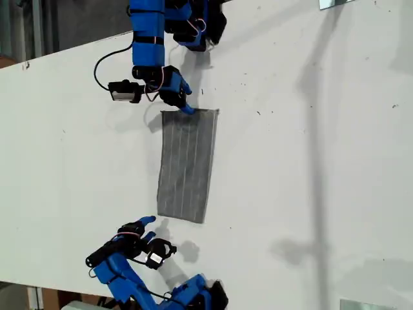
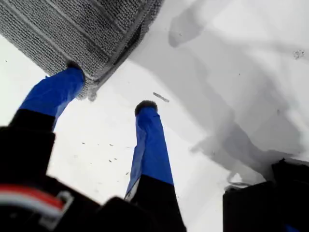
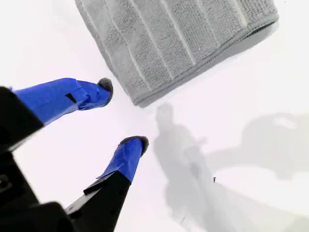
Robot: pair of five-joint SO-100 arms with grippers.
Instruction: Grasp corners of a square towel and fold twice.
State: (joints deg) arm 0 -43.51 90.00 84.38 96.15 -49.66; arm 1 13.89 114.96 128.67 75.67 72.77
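a: where is the thin grey cloth towel with narrow white stripes [image 1: 187, 165] lying?

b: it is lying folded into a long rectangle on the white table [image 1: 310, 194], near the middle of the exterior view, its long sides running from top to bottom of that view. in the wrist views a doubled edge is showing 2 layers.

a: what is my first gripper [image 2: 108, 94] doing?

b: its jaws are standing apart. 1 blue fingertip [image 2: 72, 79] is touching the towel's corner [image 2: 89, 89], seemingly tucked just under the edge, and the other is resting on bare table beside it. in the exterior view this gripper [image 1: 184, 103] is sitting at the towel's upper end, at the corner toward the exterior view's right.

a: and my second gripper [image 3: 123, 113]?

b: its jaws are also standing apart and holding nothing. both blue fingers are hanging just clear of the towel's near corner [image 3: 140, 101], not touching it. in the exterior view it [image 1: 148, 227] is sitting below the towel's lower end, toward the exterior view's left.

a: anything else in frame?

b: a black cable [image 1: 103, 64] is looping beside the upper arm.
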